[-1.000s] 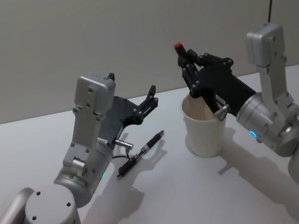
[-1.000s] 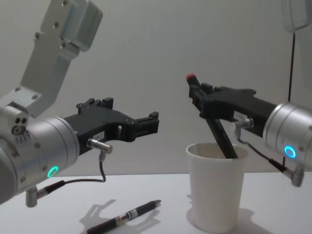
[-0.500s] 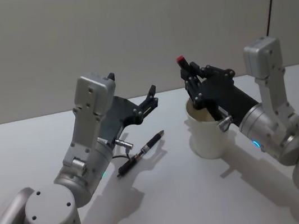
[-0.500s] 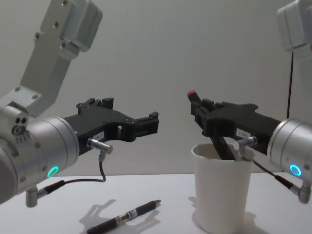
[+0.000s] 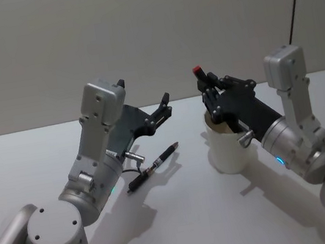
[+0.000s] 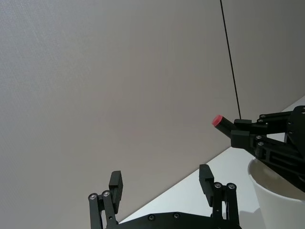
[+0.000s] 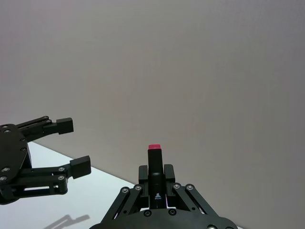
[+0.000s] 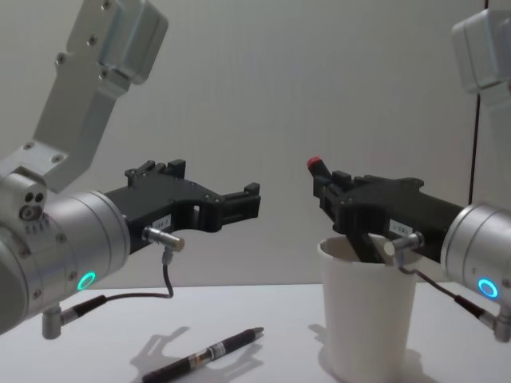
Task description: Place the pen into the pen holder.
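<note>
**Head view:** from my head, looking forward and down on the pen holder [image 5: 229, 154] from above, at middle range.
**Chest view:** lower, facing level across the table [image 8: 271, 307], close to the pen holder (seen side-on).
**Left wrist view:** along my left gripper [image 6: 161, 177] toward the wall, with the pen holder's rim near.
**Right wrist view:** over my right gripper [image 7: 155, 174], from above the pen holder.
Both wrist views share the red-capped pen [image 7: 154, 160]; head and chest views share the pen holder.

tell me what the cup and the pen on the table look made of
Cup: likely paper, matte white, thin rolled rim. Lying pen: probably plastic, dark barrel with a pale band and slight sheen; can't be sure.
</note>
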Robot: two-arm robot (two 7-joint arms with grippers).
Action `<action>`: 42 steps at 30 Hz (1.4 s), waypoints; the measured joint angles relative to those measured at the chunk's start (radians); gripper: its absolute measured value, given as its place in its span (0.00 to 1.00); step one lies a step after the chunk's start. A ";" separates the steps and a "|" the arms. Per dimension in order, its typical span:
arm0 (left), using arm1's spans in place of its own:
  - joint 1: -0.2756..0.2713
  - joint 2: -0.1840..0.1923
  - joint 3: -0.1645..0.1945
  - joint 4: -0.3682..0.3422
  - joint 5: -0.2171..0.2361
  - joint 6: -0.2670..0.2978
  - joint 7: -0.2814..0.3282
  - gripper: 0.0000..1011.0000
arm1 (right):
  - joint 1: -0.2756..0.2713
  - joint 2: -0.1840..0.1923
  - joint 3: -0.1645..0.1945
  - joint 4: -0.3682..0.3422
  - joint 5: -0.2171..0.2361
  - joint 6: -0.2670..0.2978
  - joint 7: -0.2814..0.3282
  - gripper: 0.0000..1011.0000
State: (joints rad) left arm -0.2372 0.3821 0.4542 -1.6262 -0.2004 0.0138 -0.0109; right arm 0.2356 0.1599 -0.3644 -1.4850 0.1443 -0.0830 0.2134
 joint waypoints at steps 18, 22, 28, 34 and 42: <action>0.000 0.000 0.000 0.000 0.000 0.000 0.000 0.99 | -0.003 0.002 0.000 -0.002 -0.004 0.001 0.001 0.52; 0.000 0.000 0.000 0.000 0.000 0.000 0.000 0.99 | -0.004 0.002 0.000 -0.002 -0.004 0.002 0.001 0.65; 0.000 0.000 0.000 0.000 0.000 0.000 0.000 0.99 | -0.004 0.004 0.000 -0.003 -0.008 0.002 0.001 0.80; 0.000 0.000 0.000 0.000 0.000 0.000 0.000 0.99 | -0.003 0.028 0.021 -0.030 -0.021 0.001 0.013 0.98; 0.000 0.000 0.000 0.000 0.000 0.000 0.000 0.99 | -0.012 0.094 0.081 -0.096 -0.002 -0.005 0.012 0.99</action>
State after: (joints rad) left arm -0.2372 0.3821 0.4542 -1.6262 -0.2004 0.0138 -0.0109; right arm 0.2231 0.2544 -0.2835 -1.5805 0.1418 -0.0880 0.2250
